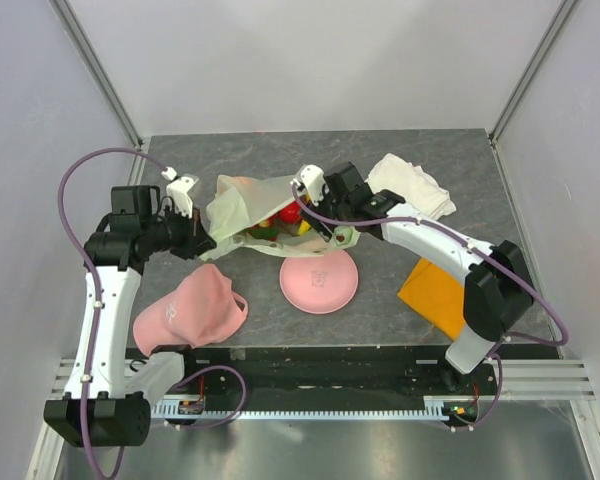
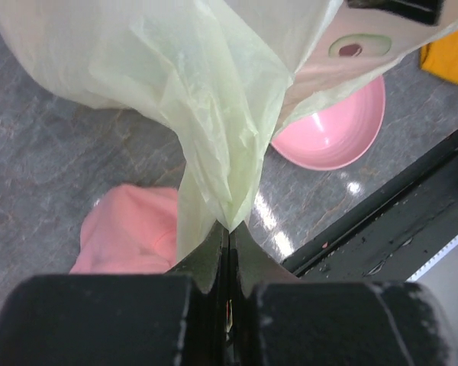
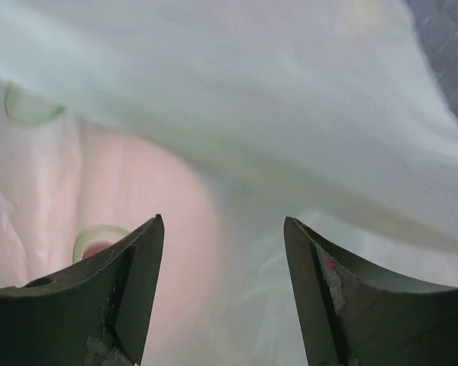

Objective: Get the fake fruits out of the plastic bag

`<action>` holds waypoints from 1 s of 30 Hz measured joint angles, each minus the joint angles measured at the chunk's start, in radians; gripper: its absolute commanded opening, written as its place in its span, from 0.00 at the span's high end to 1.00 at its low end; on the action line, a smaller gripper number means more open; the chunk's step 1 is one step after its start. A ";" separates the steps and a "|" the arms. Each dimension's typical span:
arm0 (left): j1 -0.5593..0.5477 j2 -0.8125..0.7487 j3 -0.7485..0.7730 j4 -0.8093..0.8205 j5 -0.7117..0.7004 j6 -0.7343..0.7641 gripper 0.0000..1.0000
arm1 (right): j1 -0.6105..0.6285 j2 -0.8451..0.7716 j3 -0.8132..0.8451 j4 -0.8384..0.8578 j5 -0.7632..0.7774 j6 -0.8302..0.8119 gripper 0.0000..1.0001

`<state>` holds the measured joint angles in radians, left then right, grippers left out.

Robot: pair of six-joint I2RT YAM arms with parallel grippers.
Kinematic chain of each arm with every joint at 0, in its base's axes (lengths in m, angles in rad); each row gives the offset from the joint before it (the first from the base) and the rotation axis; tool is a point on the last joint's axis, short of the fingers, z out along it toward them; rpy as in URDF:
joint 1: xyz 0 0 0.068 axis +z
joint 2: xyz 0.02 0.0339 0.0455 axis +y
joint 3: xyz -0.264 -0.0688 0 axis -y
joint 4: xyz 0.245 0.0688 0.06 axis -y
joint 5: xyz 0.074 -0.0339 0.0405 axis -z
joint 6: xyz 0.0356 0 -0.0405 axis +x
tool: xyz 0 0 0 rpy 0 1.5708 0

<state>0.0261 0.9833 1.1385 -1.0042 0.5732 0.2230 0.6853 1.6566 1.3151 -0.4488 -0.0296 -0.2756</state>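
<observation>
Left gripper [image 2: 229,232] is pinched tight on the thin pale yellow-green plastic bag [image 2: 214,99] mid-frame, right gripper [image 3: 224,225] gaping open at it.

Crinkly pale yellow-green plastic bag [image 1: 238,205] — mouth agape, red and yellow fake fruits [image 1: 283,222] inside

one bag [image 1: 242,200], one plate [image 1: 319,282], one cap [image 1: 190,310], two cloths [image 1: 412,187] [image 1: 432,292].

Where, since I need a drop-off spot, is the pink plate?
In the top view the pink plate lies centrally, just on the near side of the plastic bag, between the pink cap and the orange cloth.
</observation>
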 measured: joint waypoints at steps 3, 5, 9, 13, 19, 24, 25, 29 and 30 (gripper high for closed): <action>0.000 0.050 0.030 0.053 0.051 -0.043 0.98 | 0.000 0.055 0.084 0.031 0.003 0.009 0.29; 0.000 0.093 0.048 0.092 0.084 -0.082 0.98 | -0.003 0.117 0.145 0.041 0.007 0.028 0.30; 0.000 0.156 0.059 0.167 0.130 -0.158 0.98 | -0.025 0.241 0.228 0.053 0.027 0.090 0.30; 0.000 0.182 0.063 0.215 0.161 -0.209 0.98 | -0.072 0.345 0.293 0.050 0.063 0.155 0.32; -0.003 0.194 0.065 0.250 0.172 -0.231 0.98 | -0.119 0.481 0.422 0.055 0.089 0.206 0.34; -0.006 0.222 0.065 0.254 0.174 -0.235 0.98 | -0.131 0.573 0.518 0.074 0.061 0.231 0.39; -0.006 0.230 0.065 0.254 0.174 -0.235 0.98 | -0.132 0.595 0.541 0.075 0.055 0.235 0.40; -0.006 0.252 0.065 0.252 0.172 -0.234 0.98 | -0.132 0.644 0.583 0.089 0.028 0.244 0.38; -0.006 0.257 0.065 0.252 0.171 -0.235 0.98 | -0.132 0.653 0.588 0.094 0.020 0.246 0.38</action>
<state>0.0200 1.2407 1.2034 -0.7525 0.7444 -0.0116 0.5533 2.3096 1.9030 -0.3546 -0.0093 -0.0299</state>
